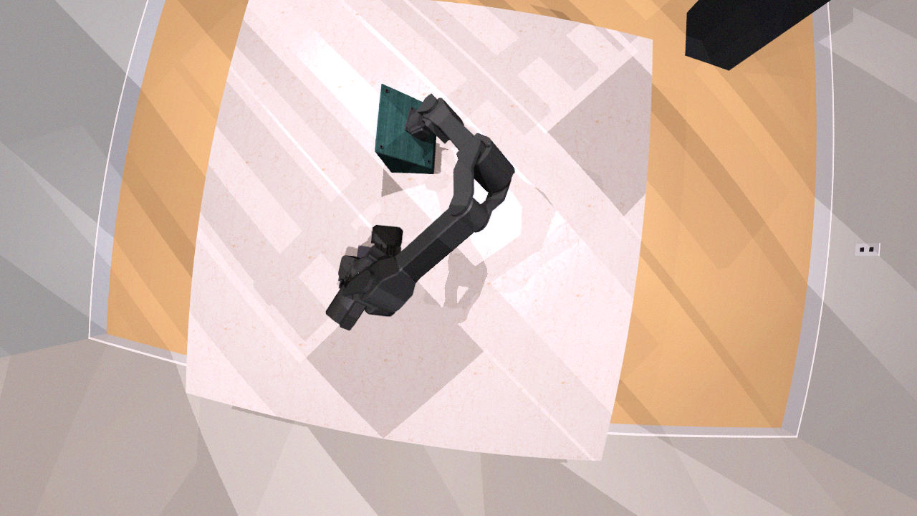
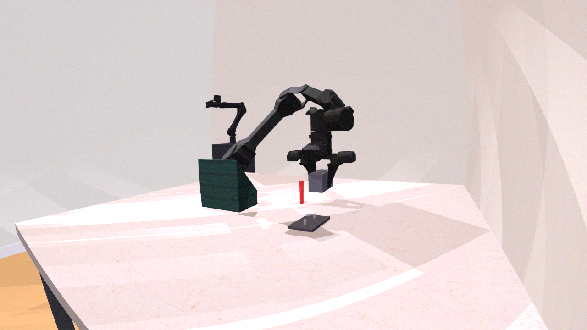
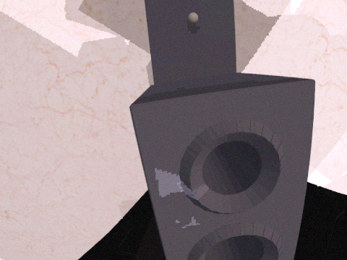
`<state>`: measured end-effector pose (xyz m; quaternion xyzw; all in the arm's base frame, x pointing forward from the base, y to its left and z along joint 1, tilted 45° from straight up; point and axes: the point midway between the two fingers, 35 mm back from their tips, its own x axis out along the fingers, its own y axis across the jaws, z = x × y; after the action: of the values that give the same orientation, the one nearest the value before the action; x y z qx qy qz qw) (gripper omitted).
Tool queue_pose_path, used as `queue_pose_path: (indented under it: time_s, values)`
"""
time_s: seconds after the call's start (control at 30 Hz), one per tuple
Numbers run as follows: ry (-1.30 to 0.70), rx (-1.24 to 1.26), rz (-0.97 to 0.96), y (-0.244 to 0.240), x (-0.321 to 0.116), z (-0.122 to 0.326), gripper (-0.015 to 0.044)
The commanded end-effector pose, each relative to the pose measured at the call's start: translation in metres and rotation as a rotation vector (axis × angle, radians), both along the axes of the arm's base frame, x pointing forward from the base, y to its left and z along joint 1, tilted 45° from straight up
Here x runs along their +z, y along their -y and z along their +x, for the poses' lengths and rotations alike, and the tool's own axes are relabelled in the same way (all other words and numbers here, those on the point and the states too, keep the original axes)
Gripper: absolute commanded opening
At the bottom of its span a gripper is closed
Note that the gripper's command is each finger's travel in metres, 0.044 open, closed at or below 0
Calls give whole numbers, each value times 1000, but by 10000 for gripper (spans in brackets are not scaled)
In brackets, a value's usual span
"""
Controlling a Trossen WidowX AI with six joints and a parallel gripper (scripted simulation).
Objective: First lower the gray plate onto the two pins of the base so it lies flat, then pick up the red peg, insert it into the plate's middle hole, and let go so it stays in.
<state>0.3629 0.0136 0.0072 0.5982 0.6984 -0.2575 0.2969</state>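
Observation:
My gripper point(image 2: 321, 176) is shut on the gray plate point(image 2: 316, 183) point(image 3: 293, 108) and holds it above the table, higher than the base point(image 2: 315, 224) point(image 3: 191, 54). The base lies flat, with two short upright pins; one pin point(image 3: 192, 17) shows past the plate's far edge in the wrist view, and the other is hidden there. Two of the plate's round holes face the wrist camera, the lower one cut off by the frame. The red peg point(image 2: 301, 192) stands upright on the table behind the base, left of the held plate in the exterior view. It is hidden in the top view.
A dark green wedge-shaped block point(image 1: 392, 122) point(image 2: 217, 184) stands at my arm's mount, left of the peg in the exterior view. My arm point(image 1: 439, 240) point(image 2: 266, 125) reaches over the table point(image 1: 538, 398) point(image 2: 246, 287). Another dark arm point(image 2: 236, 121) stands in the background.

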Motion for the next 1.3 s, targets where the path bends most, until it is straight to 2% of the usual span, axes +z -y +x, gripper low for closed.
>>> queue_pose_path:
  time_s: [0.0, 0.57, 1.27]
  values:
    - [-11, -7, -3, 5, -13, -2, 0]
    - [-38, -37, -5, 21, -63, -8, 0]
    - [-38, -37, -5, 22, -65, -8, 0]
